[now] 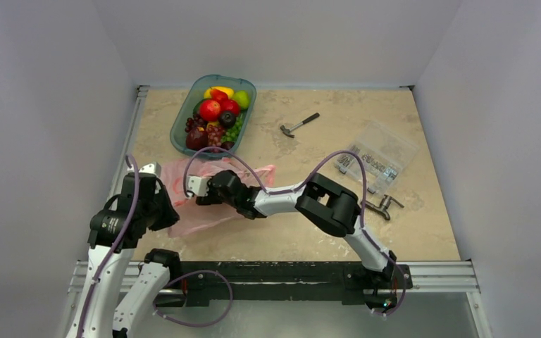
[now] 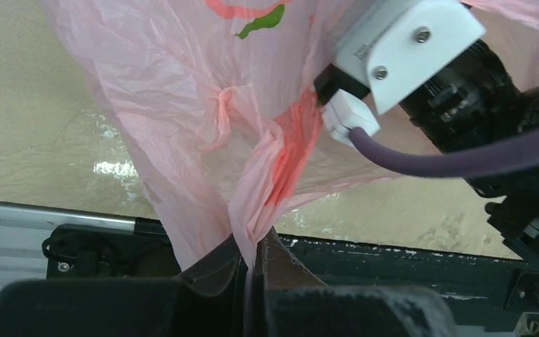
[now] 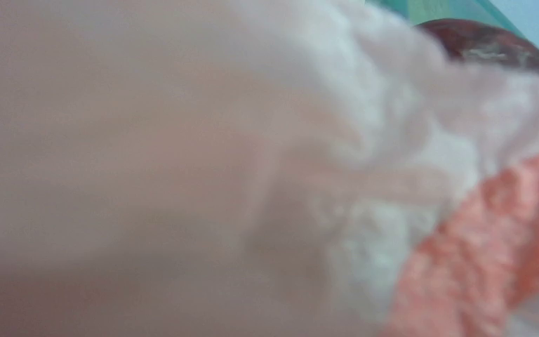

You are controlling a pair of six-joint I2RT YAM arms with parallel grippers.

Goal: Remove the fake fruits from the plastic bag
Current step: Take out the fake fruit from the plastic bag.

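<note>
The pink plastic bag (image 1: 208,211) lies crumpled on the table near the front left, and it fills part of the left wrist view (image 2: 203,126). My left gripper (image 2: 253,256) is shut on a gathered fold of the bag's near edge; in the top view it is at the bag's left side (image 1: 171,213). My right gripper (image 1: 201,198) reaches into the bag from the right, and its jaws are hidden. The right wrist view shows mostly blurred pink bag (image 3: 253,175) pressed close. Several fake fruits (image 1: 215,116) lie in the teal tray (image 1: 180,125). No fruit shows inside the bag.
A small hammer (image 1: 299,125) lies right of the tray. A clear parts box (image 1: 378,155) and black clips (image 1: 384,205) are at the right. The right arm's white wrist camera (image 2: 407,49) hangs close beside the left gripper. A dark red fruit (image 3: 481,41) shows past the bag.
</note>
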